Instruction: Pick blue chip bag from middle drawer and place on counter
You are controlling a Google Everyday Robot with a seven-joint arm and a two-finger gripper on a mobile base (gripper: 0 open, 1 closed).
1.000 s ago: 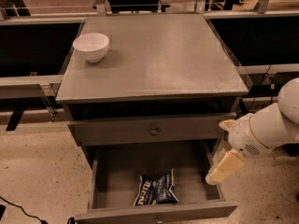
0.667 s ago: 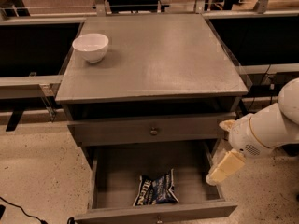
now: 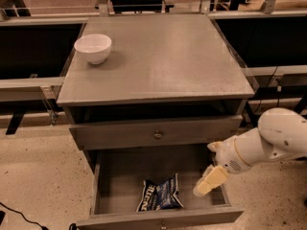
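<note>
The blue chip bag [image 3: 160,195] lies flat on the floor of the open middle drawer [image 3: 115,176], near its front panel. My gripper [image 3: 209,181] hangs over the right side of the drawer, to the right of the bag and apart from it. The white arm reaches in from the right edge of the view. The counter [image 3: 163,56] is the grey cabinet top above the drawers.
A white bowl [image 3: 93,48] stands at the counter's back left corner. A shut grey drawer front with a brass knob [image 3: 157,134] sits above the open drawer. Dark shelving and rails flank the cabinet on both sides. Speckled floor lies in front.
</note>
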